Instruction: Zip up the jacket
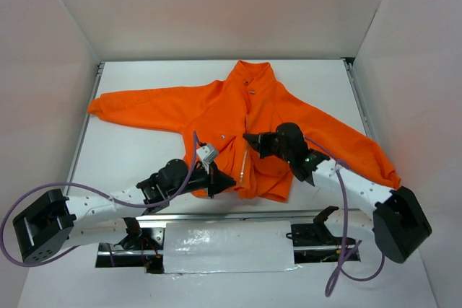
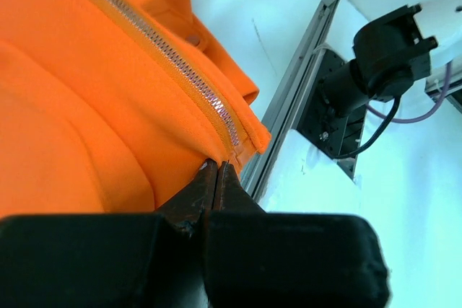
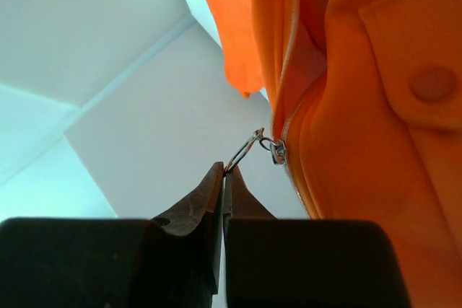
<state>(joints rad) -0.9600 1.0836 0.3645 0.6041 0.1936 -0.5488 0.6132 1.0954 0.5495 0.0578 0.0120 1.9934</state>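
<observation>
The orange jacket (image 1: 238, 117) lies flat on the white table, collar far, sleeves spread. Its pale zipper (image 1: 244, 165) runs down the centre front. My left gripper (image 1: 229, 184) is shut on the jacket's bottom hem beside the zipper's lower end; in the left wrist view the gripper (image 2: 217, 166) pinches the orange hem (image 2: 242, 146) just below the metal teeth (image 2: 180, 70). My right gripper (image 1: 249, 138) is shut on the zipper pull; in the right wrist view the gripper (image 3: 224, 169) pinches the thin metal pull ring (image 3: 245, 151), which hangs from the slider (image 3: 278, 151) at the zipper's edge.
White walls enclose the table on three sides. A metal rail (image 1: 216, 214) runs along the near table edge, with a white wrapped pad (image 1: 227, 245) between the arm bases. The right arm's base (image 2: 375, 63) shows in the left wrist view. A snap (image 3: 432, 84) sits on a pocket flap.
</observation>
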